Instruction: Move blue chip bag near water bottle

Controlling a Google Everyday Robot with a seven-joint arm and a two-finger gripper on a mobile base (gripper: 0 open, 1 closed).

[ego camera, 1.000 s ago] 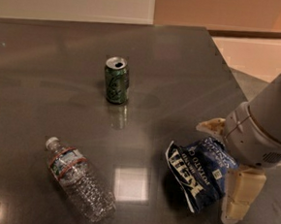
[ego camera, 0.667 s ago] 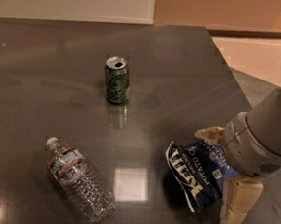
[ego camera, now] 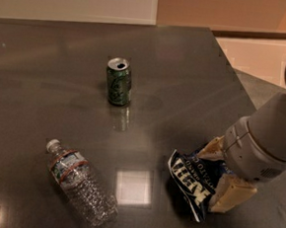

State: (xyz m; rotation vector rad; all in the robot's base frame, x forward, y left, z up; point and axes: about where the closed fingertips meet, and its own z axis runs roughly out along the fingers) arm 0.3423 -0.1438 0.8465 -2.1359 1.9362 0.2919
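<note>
The blue chip bag (ego camera: pixel 193 182) is crumpled dark-blue foil with white lettering and lies on the dark table at the lower right. My gripper (ego camera: pixel 220 174) comes in from the right, and its tan fingers (ego camera: pixel 230 193) stand on either side of the bag's right end, closing on it. The water bottle (ego camera: pixel 80 182), clear and ribbed with a white cap and a red-striped label, lies on its side at the lower left, well apart from the bag.
A green soda can (ego camera: pixel 119 81) stands upright at the middle of the table (ego camera: pixel 47 78). The table's right edge runs close behind my arm (ego camera: pixel 269 141). The front edge is just below the bag and the bottle.
My arm has shifted slightly left and down over the bag. The fingers have drawn in around the bag's right end. The bottle and can have not moved.
</note>
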